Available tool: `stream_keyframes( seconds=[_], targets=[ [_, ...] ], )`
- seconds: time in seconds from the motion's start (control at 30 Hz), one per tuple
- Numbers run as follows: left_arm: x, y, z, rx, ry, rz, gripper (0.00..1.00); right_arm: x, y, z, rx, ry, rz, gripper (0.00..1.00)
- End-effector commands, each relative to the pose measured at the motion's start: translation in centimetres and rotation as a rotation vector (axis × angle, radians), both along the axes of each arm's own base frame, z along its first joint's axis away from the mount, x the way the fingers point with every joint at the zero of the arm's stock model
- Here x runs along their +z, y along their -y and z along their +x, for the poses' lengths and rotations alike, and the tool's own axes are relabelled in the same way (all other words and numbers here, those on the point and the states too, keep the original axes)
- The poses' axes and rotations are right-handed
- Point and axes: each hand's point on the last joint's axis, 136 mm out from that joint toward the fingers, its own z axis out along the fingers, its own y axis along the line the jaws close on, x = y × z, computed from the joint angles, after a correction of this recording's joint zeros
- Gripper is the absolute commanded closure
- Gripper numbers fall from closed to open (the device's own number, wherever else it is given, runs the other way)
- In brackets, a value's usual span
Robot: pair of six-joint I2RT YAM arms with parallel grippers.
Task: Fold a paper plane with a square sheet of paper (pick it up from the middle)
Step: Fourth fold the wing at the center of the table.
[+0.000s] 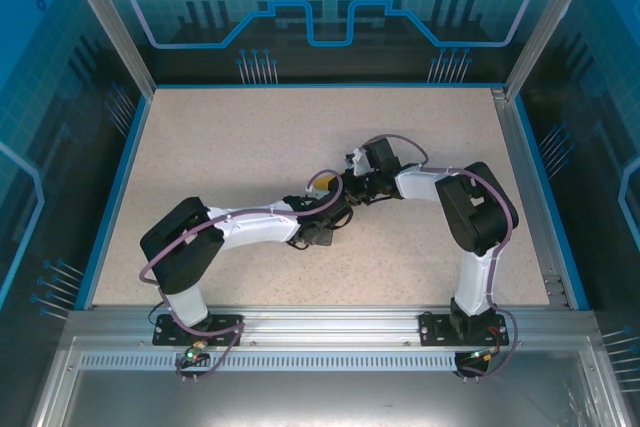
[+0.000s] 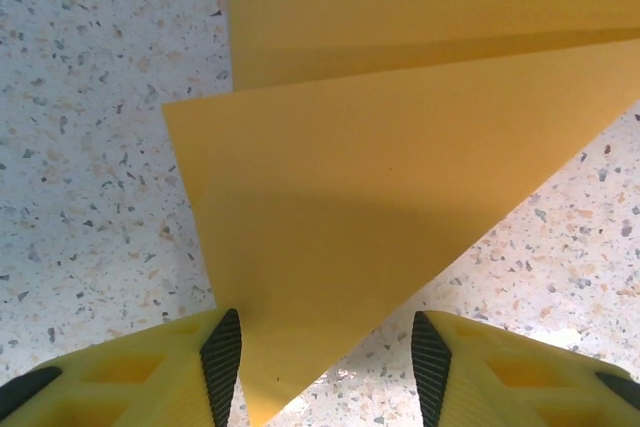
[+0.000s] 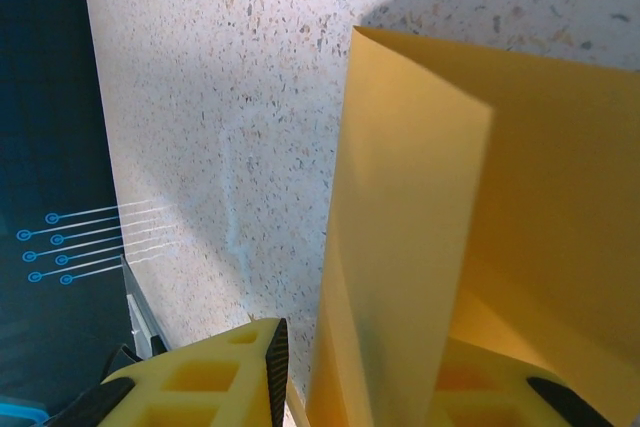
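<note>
At the near edge of the left wrist view, the left claw (image 2: 326, 362) is spread, its yellow plastic fingers faced with black ribbed pads (image 2: 222, 359). Between them lies the sharp corner of the sheet of paper (image 2: 380, 227), thin, matt, orange-yellow and unmarked, already partly folded. This top layer is a flat triangular flap that points at the camera and widens away from it. Its straight left edge runs just beside the left pad, and I cannot tell whether they touch. Beyond it a second layer shows, with a straight crease running across the upper part of the view.

At the right wrist, the right claw (image 3: 375, 367) also has its fingers apart. Its left pad stands clear of the paper, while the other finger is mostly hidden behind it. Here a long folded strip of the sheet rises upright between the fingers, its long axis running away from the camera to a squared, creased end, with a broader flat layer on its right.

The paper lies on the bench (image 2: 90, 147), a pale, speckled, stone-like surface. From above, both arms meet at the middle of the bench, and a small orange patch shows there; its direction cannot be read. Farther off stands the blue printed wall (image 1: 330, 7).
</note>
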Motion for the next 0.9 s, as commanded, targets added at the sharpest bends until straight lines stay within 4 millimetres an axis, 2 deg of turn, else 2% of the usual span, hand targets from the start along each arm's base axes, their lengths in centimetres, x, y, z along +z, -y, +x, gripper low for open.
stream_keyframes(
  seconds=[0.0,0.23,0.87],
  targets=[
    [0.4,0.0,0.5,0.012,0.034,0.032,0.49,0.9,0.2,0.3,0.002,-0.007,0.013,0.7],
    [-0.1,0.3,0.4,0.005,0.041,0.055,0.57,0.8,0.2,0.2,0.0,-0.012,0.013,0.7],
    [-0.6,0.1,0.7,0.0,0.055,0.097,0.63,1.1,0.2,0.3,-0.002,-0.013,0.012,0.71]
  ],
)
